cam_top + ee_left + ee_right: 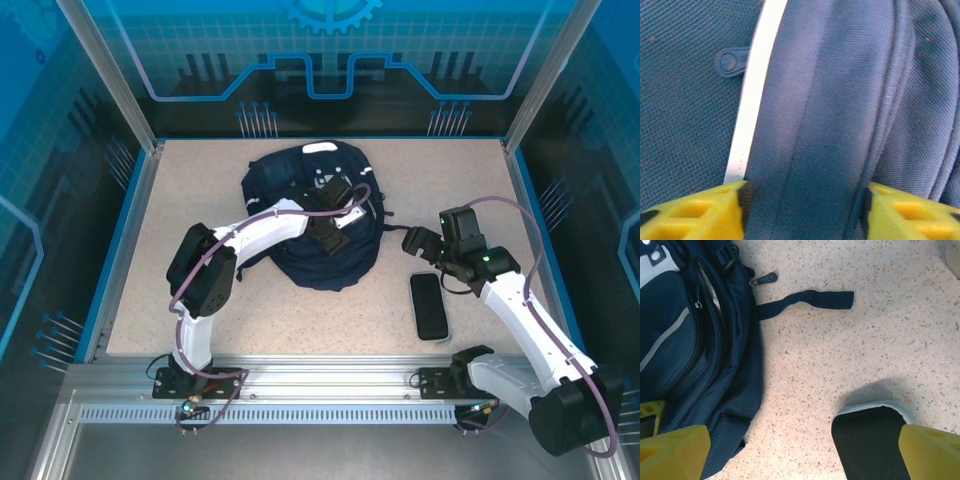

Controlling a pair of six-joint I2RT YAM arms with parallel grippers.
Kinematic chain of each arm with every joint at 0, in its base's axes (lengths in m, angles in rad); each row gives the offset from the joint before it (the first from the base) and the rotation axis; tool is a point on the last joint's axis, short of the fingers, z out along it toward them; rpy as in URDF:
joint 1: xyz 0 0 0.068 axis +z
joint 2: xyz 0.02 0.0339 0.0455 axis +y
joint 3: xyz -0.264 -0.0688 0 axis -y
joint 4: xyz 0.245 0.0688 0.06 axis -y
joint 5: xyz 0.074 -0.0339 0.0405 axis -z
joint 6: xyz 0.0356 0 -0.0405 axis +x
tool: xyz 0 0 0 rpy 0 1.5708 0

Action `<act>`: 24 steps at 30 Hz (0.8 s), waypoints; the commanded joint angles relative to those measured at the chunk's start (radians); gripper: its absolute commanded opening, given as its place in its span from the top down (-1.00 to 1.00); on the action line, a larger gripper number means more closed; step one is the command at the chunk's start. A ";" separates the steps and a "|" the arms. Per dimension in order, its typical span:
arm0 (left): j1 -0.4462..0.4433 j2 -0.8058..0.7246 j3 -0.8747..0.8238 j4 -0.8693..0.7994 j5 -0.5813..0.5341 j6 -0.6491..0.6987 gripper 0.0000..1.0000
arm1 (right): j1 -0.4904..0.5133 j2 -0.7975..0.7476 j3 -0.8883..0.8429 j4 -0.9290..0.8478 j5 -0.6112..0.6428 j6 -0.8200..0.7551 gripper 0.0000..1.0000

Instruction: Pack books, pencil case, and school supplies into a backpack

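Left gripper [805, 202]: the jaws stand partly apart, astride a raised fold of the backpack [825, 100]. It cannot be told whether they already pinch the fold. A white stripe [752, 100] runs ahead from one finger. The fabric looks soft and limp. Take hold at a seam or doubled edge, because a single layer would likely sag.

Right gripper [802, 450]: the jaws are wide apart and empty over the tabletop [865, 340]. A black flat item [867, 440] lies beside one finger and the backpack beside the other. A loose strap [805, 299] lies farther ahead.
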 commanded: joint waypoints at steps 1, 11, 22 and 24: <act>0.001 0.005 0.052 -0.025 -0.117 0.007 0.13 | -0.013 0.002 0.003 -0.069 0.009 -0.020 -0.93; -0.004 -0.215 -0.066 0.220 -0.213 -0.063 1.00 | 0.071 0.164 0.035 -0.227 0.143 0.001 -0.95; 0.001 -0.273 -0.099 0.287 -0.356 -0.113 1.00 | 0.201 0.273 -0.069 -0.224 0.189 0.159 -0.93; 0.001 -0.278 -0.102 0.287 -0.355 -0.119 1.00 | 0.234 0.304 -0.069 -0.255 0.242 0.207 -0.96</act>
